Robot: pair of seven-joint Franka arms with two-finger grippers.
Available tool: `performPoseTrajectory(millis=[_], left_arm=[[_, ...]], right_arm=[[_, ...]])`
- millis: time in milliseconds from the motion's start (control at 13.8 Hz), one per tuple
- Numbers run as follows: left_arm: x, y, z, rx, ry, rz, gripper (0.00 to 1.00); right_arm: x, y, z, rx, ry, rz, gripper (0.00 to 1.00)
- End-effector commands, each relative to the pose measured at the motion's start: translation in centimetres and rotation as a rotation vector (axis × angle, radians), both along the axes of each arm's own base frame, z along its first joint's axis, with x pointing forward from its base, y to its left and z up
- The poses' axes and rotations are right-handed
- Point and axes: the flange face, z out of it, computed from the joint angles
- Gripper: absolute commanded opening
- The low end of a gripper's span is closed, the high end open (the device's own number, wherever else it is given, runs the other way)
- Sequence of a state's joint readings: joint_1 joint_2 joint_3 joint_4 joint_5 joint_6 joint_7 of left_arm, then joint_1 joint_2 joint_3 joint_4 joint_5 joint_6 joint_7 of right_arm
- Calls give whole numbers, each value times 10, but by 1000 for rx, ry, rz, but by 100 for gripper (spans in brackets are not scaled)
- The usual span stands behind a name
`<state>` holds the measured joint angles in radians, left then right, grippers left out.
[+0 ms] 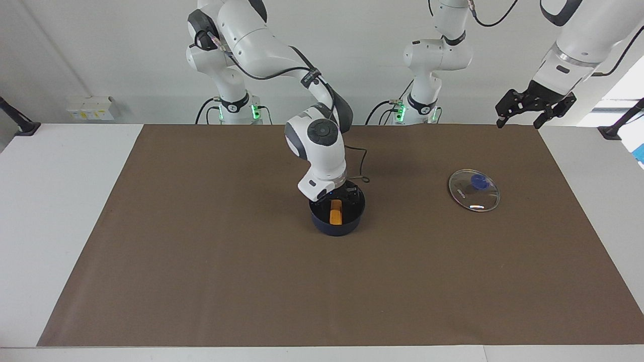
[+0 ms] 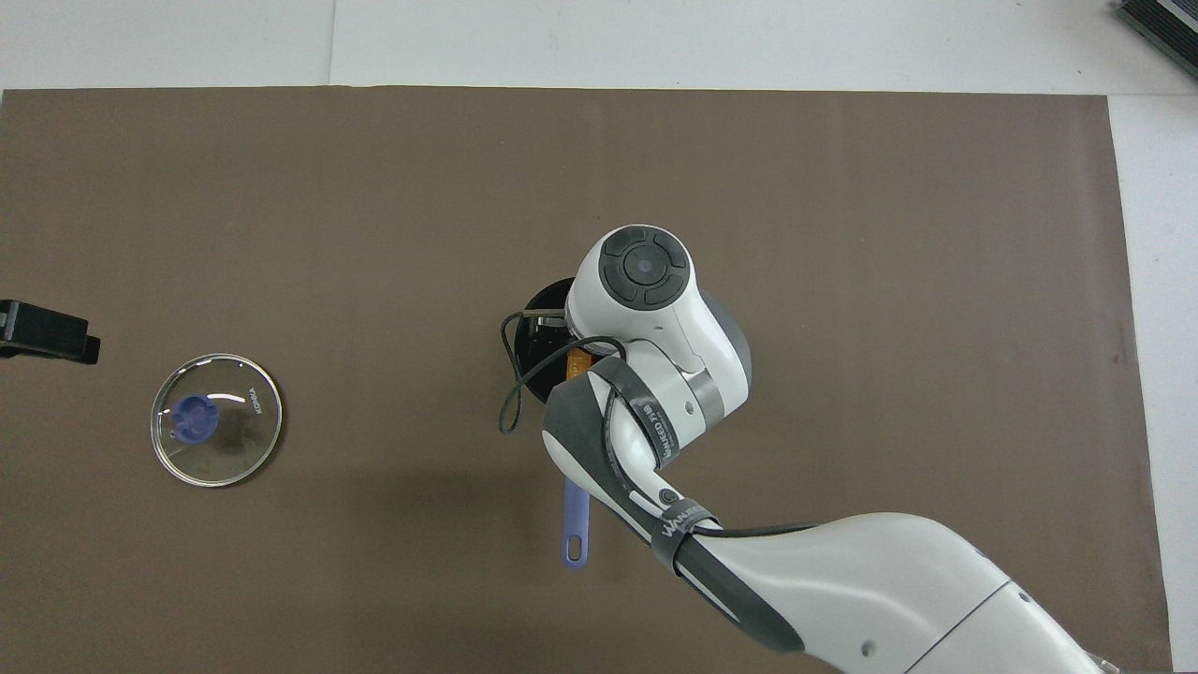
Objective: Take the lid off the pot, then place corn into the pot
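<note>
Right gripper is being held just over the pot mid-bench, fingers apart; corn is lying loose inside the pot. Left gripper is being held high over the left arm's end of the bench, fingers spread, nothing gripped. Lid is lying flat on the brown mat, well apart from the pot.

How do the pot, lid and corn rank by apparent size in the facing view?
1. pot, though its rim looks about as wide as the lid, so the top two are close.
2. lid, lying flat on the mat.
3. corn, clearly smallest, inside the pot.
</note>
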<state>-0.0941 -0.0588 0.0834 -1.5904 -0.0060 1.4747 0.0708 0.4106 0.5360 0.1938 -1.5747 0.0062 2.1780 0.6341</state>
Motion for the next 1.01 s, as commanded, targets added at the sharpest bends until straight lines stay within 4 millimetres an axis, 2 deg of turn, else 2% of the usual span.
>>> performPoseTrajectory(millis=[0,72,217,362,652,869,941], left_arm=[[-1,-3,0,-14,14,-8,100],[-1,-1,0,-14,12,-2,100],[-2,6,0,-14,12,12,100],[-2,7,0,-15,12,10,100],[-2,7,1,-14,11,12,100],[-2,3,1,-14,11,6,100],[-2,9,1,-14,11,18,100]], right_arm=[[3,-9,38,5,-46,14,100],[5,-19,56,5,-62,1,100],[9,-53,100,-7,-73,-39,100],[6,-87,148,-21,-82,-78,100],[-10,-139,212,-57,-74,-116,100],[-23,-205,257,-92,-62,-93,100],[-29,-226,271,-101,-59,-90,100]])
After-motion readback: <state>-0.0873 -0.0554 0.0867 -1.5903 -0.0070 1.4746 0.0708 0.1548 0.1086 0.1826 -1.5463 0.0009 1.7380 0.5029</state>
